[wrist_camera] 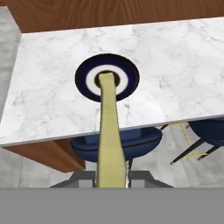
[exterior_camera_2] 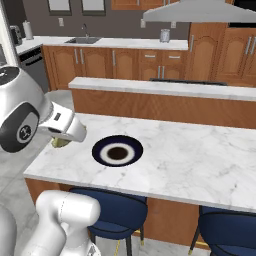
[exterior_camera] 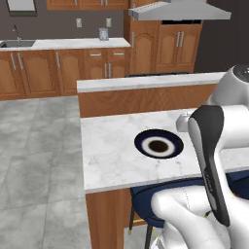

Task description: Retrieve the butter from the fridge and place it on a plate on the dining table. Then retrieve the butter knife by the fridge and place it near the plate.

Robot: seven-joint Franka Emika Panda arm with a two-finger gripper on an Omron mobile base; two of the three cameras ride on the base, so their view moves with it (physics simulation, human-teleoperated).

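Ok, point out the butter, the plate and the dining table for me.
butter [wrist_camera: 108, 131], hand view, middle of the stick's top face.
plate [exterior_camera_2: 117, 150], right base view, its dark centre.
dining table [exterior_camera: 109, 151], left base view, bare marble left of the plate.

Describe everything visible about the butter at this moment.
The butter is a slim, yellowish-tan stick with a matte, even surface. In the hand view it is clamped between the shut gripper fingers and runs straight out from them, its far end lined up over the plate on the dining table. It is carried in the air, not set down.
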